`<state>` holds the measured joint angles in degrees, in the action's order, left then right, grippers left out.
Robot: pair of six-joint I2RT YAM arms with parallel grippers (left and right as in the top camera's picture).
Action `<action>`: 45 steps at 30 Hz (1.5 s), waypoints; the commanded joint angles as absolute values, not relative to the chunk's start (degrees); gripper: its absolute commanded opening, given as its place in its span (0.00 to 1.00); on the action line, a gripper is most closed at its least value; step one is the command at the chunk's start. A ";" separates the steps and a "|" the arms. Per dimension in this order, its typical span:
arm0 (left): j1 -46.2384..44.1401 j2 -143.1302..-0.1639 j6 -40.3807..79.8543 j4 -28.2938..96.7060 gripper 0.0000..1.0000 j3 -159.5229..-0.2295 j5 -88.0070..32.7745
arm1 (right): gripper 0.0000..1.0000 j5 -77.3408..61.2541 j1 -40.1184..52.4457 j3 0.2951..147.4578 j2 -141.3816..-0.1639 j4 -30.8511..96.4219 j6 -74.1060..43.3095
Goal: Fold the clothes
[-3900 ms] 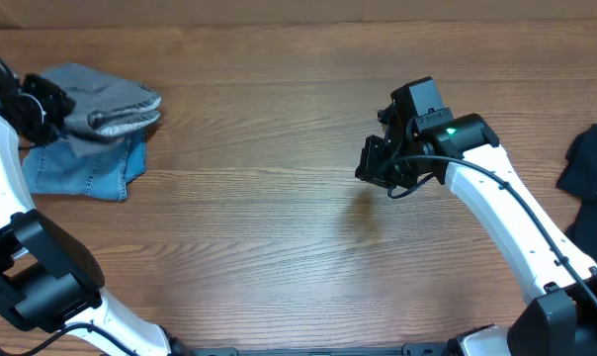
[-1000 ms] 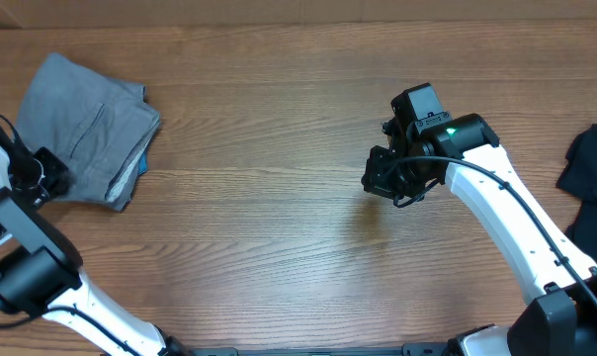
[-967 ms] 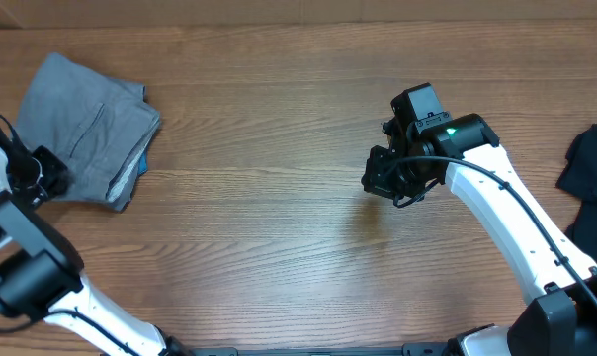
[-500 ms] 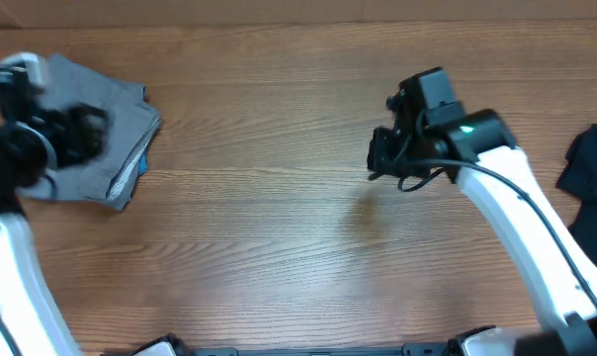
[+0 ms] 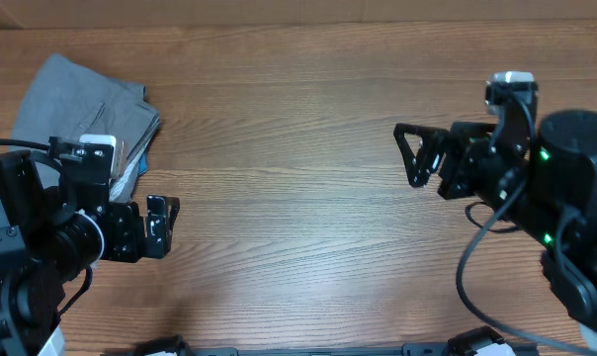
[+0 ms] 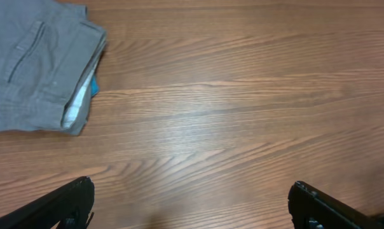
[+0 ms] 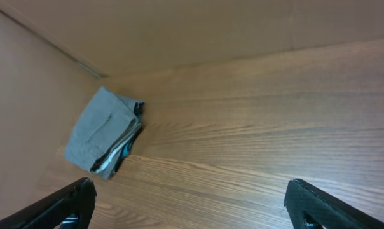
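The clothes are a folded pile at the table's far left, with plain grey shorts [image 5: 81,109] on top and a strip of light-blue denim [image 5: 132,174] showing at the pile's right edge. My left gripper [image 5: 163,225] hangs open in front of the pile, clear of it. In the left wrist view the grey shorts [image 6: 39,63] lie at the upper left, and the left gripper [image 6: 192,203] has only bare wood between its fingers [image 6: 71,200]. My right gripper [image 5: 407,156] stands open over the table's right half. The right wrist view has the pile [image 7: 103,137] far off and the right gripper [image 7: 189,203] empty.
The wooden table [image 5: 289,218] runs between the two arms. A brown wall [image 7: 179,32] stands along the table's back edge and bounds the corner behind the pile. My right arm's body [image 5: 565,188] covers the table's right edge in the overhead view.
Both grippers went from shut to wide open. The left arm has come off the grey shorts toward the front. The right arm has drawn back to the right and turned to face left.
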<state>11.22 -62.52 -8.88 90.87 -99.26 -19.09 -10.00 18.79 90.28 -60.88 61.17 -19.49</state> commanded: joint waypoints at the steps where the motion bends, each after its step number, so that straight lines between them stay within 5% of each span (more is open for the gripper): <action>1: 10.83 -62.63 -9.02 89.65 1.00 -99.39 -18.35 | 1.00 -9.02 18.65 90.94 -60.14 61.71 -19.25; 20: 10.83 -64.31 -8.78 87.18 1.00 -99.39 -18.90 | 1.00 -4.38 18.68 90.94 -60.36 68.05 -18.92; 27: 10.83 -64.49 -8.78 87.18 1.00 -99.39 -18.90 | 1.00 4.89 15.94 88.31 -54.59 61.10 -8.73; 35: 10.83 -64.51 -8.78 87.18 1.00 -99.39 -18.90 | 1.00 1.54 5.82 67.35 -42.22 42.24 -8.54; 45: 10.83 -64.51 -8.78 87.18 1.00 -99.39 -18.90 | 1.00 1.34 5.50 42.81 -27.68 33.28 -8.56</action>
